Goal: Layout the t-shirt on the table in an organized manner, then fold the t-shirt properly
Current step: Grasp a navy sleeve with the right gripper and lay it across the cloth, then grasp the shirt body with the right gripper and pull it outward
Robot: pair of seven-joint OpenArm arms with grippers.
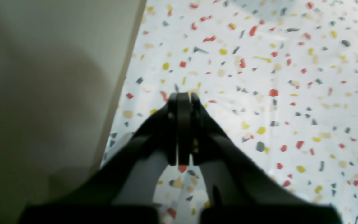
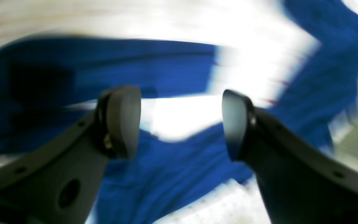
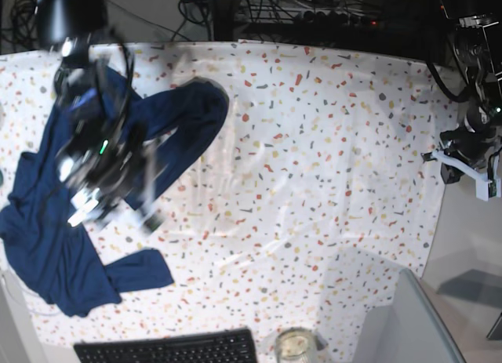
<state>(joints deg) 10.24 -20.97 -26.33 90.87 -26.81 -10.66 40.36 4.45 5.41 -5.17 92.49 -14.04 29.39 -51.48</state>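
Inspecting the left wrist view, the left claw [image 1: 183,102] is found clenched on nothing, held above the speckled surface [image 1: 259,93] near its edge; no cloth appears here, so this arm is judged parked clear of the work.

In the right wrist view, heavily blurred, the right claw [image 2: 181,124] is seen released, its 2 pads [image 2: 124,121] apart with nothing between them, poised over the t-shirt [image 2: 166,174]. Contact cannot be told.

In the base view, the t-shirt [image 3: 55,253] is recorded crumpled along the surface's left side, 1 part stretched toward the centre. The right claw [image 3: 118,210] is blurred above it, presumably repositioning for a fresh grasp. A keyboard [image 3: 169,349] and a glass jar [image 3: 296,346] stand at the near edge.
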